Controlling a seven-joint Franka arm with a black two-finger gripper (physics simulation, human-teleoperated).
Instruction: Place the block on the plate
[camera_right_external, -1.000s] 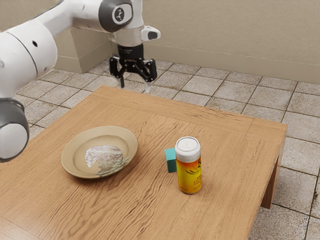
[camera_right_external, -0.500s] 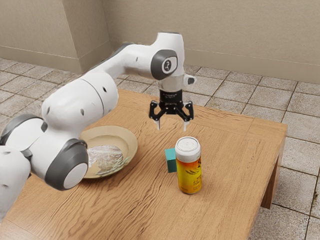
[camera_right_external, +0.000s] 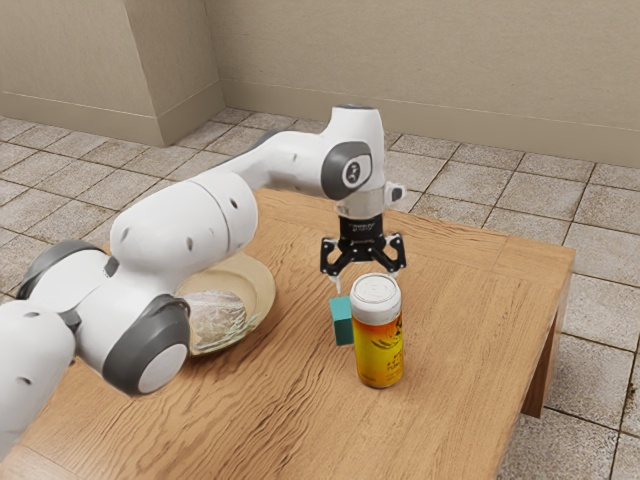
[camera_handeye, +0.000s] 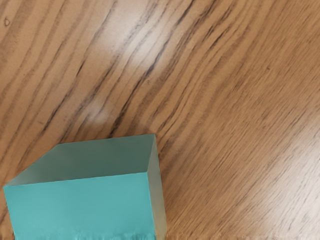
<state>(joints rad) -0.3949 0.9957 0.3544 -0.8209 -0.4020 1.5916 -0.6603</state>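
the jaws hang apart over a streaky wooden table (camera_right_external: 470, 320), tiled floor (camera_right_external: 605, 260) and beige wall (camera_right_external: 460, 60) beyond.

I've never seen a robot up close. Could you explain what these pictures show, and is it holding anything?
The machine is a white and dark grey jointed robot arm, ending in a black two-fingered tool. The exterior view comes from a camera beside the arm; the wrist view comes from one on the arm's hand, looking down.

On the brown wooden table are a small teal block, a yellow-and-orange can with a white top, and a round tan plate, partly hidden by the arm, with something clear and crumpled on it.

Nothing appears to be held: the tool's fingers are apart, above the block, which looks large in the wrist view because that camera is close.
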